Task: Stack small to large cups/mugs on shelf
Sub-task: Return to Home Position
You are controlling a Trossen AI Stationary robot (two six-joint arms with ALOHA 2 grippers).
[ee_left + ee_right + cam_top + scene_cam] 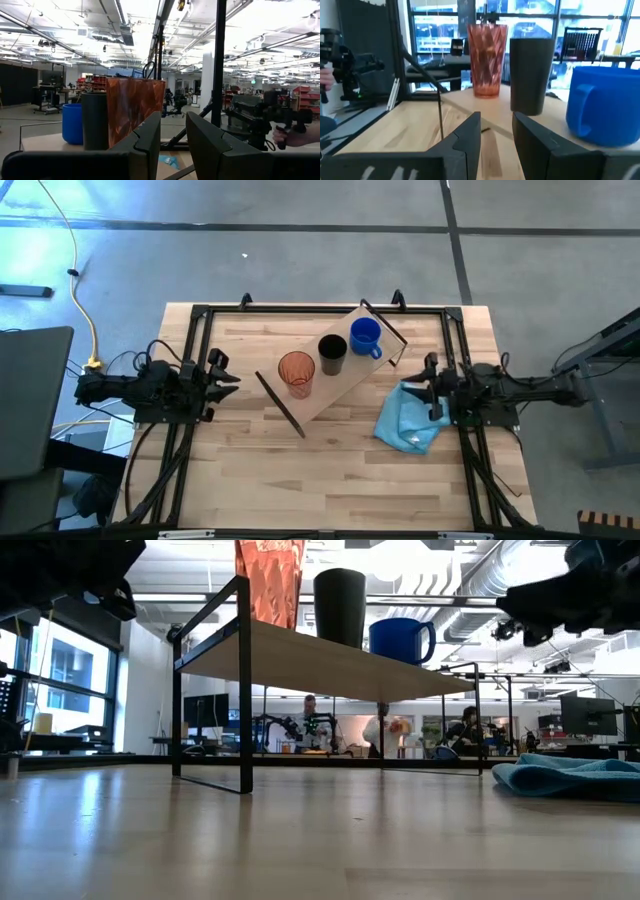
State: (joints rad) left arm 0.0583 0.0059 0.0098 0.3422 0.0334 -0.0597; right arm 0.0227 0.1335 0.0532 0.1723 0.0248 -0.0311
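Three cups stand upright in a row on the light wooden shelf [340, 388], which lies slantwise across the table's far middle on its black brackets. The orange-red tumbler [296, 373] is at the shelf's near-left end, the black cup [332, 355] in the middle, and the blue mug [365, 337] at the far-right end, its handle toward the right. My left gripper [228, 381] waits at the table's left, level and pointing at the tumbler, fingers a little apart. My right gripper [424, 386] is moving at the right, above the cloth's far edge, also slightly open.
A crumpled light blue cloth [408, 420] lies on the table right of the shelf, below the right gripper. Black rails [190, 360] run along the table's left, right and far sides. Bare tabletop [330, 480] spreads on the near side. People sit far behind the table.
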